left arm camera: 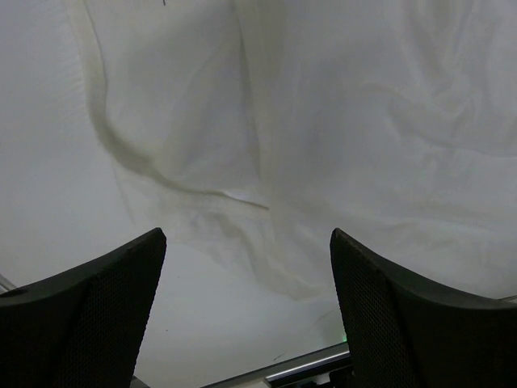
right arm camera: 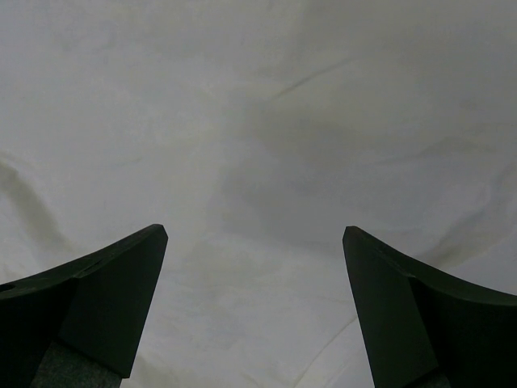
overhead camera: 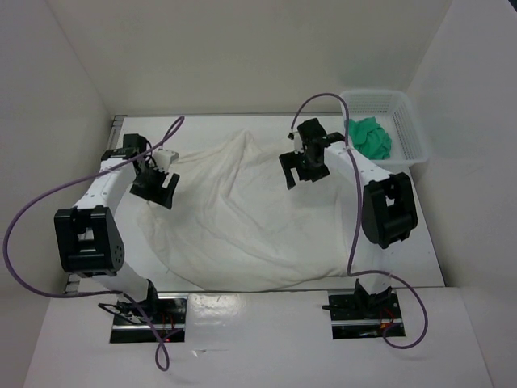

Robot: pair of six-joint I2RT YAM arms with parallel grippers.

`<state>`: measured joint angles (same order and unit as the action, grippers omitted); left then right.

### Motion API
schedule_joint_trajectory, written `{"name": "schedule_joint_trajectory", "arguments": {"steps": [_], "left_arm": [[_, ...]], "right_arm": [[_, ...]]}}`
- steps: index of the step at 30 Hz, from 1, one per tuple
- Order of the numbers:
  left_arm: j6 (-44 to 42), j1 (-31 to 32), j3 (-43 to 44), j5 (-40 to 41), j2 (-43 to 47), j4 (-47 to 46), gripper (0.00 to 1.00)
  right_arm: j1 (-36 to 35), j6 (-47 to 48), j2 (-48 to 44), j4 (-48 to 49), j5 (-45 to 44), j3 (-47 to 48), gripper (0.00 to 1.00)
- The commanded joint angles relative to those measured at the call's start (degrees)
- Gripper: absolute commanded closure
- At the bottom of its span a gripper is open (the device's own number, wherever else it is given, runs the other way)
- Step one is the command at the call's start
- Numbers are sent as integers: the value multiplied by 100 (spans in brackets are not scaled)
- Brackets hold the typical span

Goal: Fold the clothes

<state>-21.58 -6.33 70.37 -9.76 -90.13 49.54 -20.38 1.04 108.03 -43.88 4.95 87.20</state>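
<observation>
The clothes (overhead camera: 242, 210), one large white wrinkled garment, lie spread over the middle of the table. My left gripper (overhead camera: 156, 188) hangs over the garment's left edge, open, with nothing between its fingers. In the left wrist view the hem (left arm camera: 153, 170) curves across bare table ahead of the left gripper (left arm camera: 246, 250). My right gripper (overhead camera: 305, 168) is above the garment's upper right part, open and empty. The right wrist view is filled with white fabric (right arm camera: 258, 162) beneath the right gripper (right arm camera: 254, 242).
A white mesh basket (overhead camera: 408, 133) stands at the back right with a green cloth (overhead camera: 370, 137) in it. White walls enclose the table on three sides. Purple cables loop from both arms. The arm bases (overhead camera: 242, 311) sit at the near edge.
</observation>
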Motion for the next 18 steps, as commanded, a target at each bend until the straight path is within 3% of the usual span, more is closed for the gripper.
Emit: {"name": "schedule_joint_trajectory", "arguments": {"steps": [1, 8, 18], "left_arm": [[303, 122, 328, -43, -390, -208, 12], [708, 412, 583, -105, -1279, -331, 12], [1086, 413, 829, 246, -2131, -621, 13]], "right_arm": [[-45, -261, -502, 811, -179, -299, 2], [-98, -517, -90, 1039, -442, -791, 2], [-98, -622, 543, 1153, -644, -669, 2]]}}
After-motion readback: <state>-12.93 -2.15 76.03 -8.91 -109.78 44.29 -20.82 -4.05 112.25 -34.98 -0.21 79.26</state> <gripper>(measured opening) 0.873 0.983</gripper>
